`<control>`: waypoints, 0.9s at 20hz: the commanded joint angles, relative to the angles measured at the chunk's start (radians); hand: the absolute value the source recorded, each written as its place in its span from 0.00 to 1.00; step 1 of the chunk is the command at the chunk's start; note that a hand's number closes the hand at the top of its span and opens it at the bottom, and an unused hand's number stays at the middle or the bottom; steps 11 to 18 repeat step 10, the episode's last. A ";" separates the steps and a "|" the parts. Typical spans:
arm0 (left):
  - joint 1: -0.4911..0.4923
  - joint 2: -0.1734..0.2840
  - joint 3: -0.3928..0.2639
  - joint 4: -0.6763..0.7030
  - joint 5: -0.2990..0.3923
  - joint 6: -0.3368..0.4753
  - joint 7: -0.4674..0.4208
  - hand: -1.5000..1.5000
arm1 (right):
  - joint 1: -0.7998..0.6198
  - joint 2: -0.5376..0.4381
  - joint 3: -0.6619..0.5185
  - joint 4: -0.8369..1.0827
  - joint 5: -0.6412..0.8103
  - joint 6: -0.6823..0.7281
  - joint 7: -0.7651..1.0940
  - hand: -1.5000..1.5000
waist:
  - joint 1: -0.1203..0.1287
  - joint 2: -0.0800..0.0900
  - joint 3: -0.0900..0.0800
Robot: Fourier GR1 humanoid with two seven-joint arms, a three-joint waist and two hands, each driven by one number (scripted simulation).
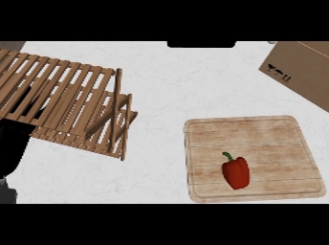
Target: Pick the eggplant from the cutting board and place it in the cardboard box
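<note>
Cutting board [266, 131] with a red pepper [235, 172], no eggplant, far to the right of the left hand [4, 146].

The pepper lies on the board's near half, stem pointing away. The cardboard box [310, 72] stands beyond the board, further right. The left hand shows at the left edge, just beside a wooden slatted crate [61, 95]; whether its fingers are spread or curled cannot be told.

We are seeing a red pepper [235, 172] with green stem lying on the wooden cutting board [266, 134], cardboard box [312, 72] sitting beyond the board.
</note>
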 commanded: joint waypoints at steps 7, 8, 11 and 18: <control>-0.003 -0.014 -0.014 0.064 -0.022 -0.017 -0.025 0.50 | 0.069 -0.147 -0.006 0.073 -0.057 0.150 -0.091 0.00 | 0.013 0.011 -0.003; -0.005 0.000 0.011 0.028 0.015 -0.023 0.008 0.50 | 0.128 -0.150 -0.011 0.073 -0.071 0.188 -0.138 0.00 | 0.006 0.007 -0.004; -0.008 -0.003 0.002 0.033 0.006 -0.013 0.032 0.50 | 0.106 -0.153 -0.010 0.082 -0.072 0.153 -0.130 0.00 | 0.012 0.009 -0.003; -0.008 -0.003 0.002 0.033 0.006 -0.013 0.032 0.50 | 0.106 -0.153 -0.010 0.082 -0.072 0.153 -0.130 0.00 | 0.012 0.009 -0.003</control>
